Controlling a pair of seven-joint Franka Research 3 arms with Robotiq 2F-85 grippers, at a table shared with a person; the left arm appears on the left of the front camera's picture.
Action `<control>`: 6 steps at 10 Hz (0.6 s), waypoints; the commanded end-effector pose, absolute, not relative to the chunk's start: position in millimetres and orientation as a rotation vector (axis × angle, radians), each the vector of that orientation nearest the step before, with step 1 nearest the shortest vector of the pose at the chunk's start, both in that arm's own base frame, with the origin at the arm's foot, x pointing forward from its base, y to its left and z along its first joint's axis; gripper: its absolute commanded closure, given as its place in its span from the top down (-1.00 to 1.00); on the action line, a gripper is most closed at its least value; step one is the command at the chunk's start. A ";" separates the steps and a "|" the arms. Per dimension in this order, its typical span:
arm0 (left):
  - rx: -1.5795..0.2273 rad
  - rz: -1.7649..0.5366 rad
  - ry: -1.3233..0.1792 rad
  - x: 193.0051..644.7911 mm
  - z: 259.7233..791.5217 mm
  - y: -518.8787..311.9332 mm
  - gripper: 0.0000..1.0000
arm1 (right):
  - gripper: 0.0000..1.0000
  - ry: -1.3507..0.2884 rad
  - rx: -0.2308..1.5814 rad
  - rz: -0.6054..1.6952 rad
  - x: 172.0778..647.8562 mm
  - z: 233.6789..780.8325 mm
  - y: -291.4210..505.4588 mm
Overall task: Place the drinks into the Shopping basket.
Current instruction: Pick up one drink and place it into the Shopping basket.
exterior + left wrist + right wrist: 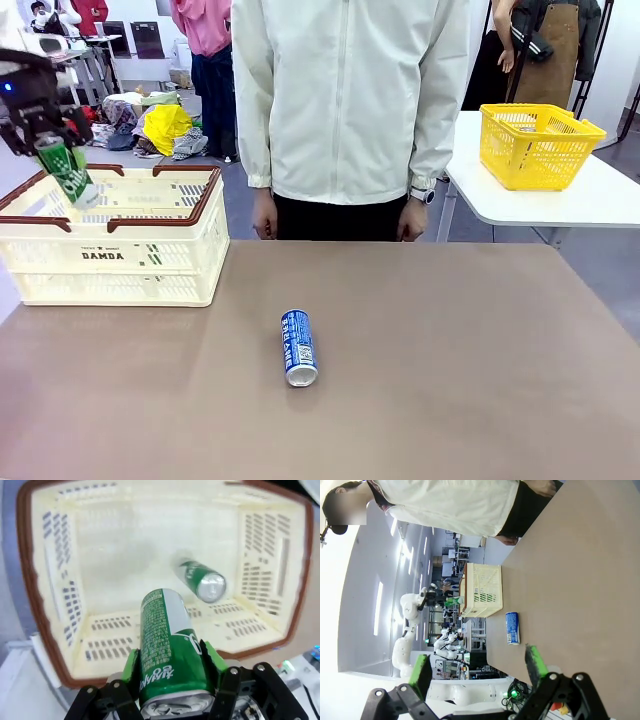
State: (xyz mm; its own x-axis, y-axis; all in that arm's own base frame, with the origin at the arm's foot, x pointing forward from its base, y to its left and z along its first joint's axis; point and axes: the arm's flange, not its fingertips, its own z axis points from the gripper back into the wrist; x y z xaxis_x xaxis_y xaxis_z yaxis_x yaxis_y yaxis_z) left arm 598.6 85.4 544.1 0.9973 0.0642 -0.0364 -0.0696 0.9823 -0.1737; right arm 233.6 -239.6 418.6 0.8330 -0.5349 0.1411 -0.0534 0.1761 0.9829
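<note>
My left gripper is shut on a green can with white script, holding it tilted above the left end of the cream Shopping basket. In the left wrist view that can sits between the green pads, over the basket's slotted wall. A second green can stands upright inside the basket. A blue can lies on its side mid-table, also seen as the blue can in the right wrist view. My right gripper stands open, with nothing between its fingers.
A person in a white jacket stands at the far edge, hands hanging down. A yellow mesh basket sits on a white side table at the back right. The brown table spreads around the blue can.
</note>
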 end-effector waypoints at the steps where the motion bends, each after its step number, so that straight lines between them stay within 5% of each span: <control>1: -0.167 0.028 0.021 625.0 525.4 97.0 -1.00 | 1.00 -0.530 1.366 -0.338 232.5 419.1 -240.2; 6: -0.164 -0.006 0.049 622.4 463.3 80.7 -1.00 | 1.00 -0.530 1.366 -0.338 232.5 419.1 -240.2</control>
State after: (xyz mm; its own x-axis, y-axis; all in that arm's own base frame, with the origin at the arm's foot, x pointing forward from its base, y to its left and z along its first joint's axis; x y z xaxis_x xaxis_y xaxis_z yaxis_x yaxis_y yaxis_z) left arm 634.8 84.1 460.5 0.9977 -0.0237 -0.0630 0.0127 0.9855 -0.1693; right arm 233.7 -239.6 418.6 0.8332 -0.5347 0.1411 -0.0534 0.1762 0.9829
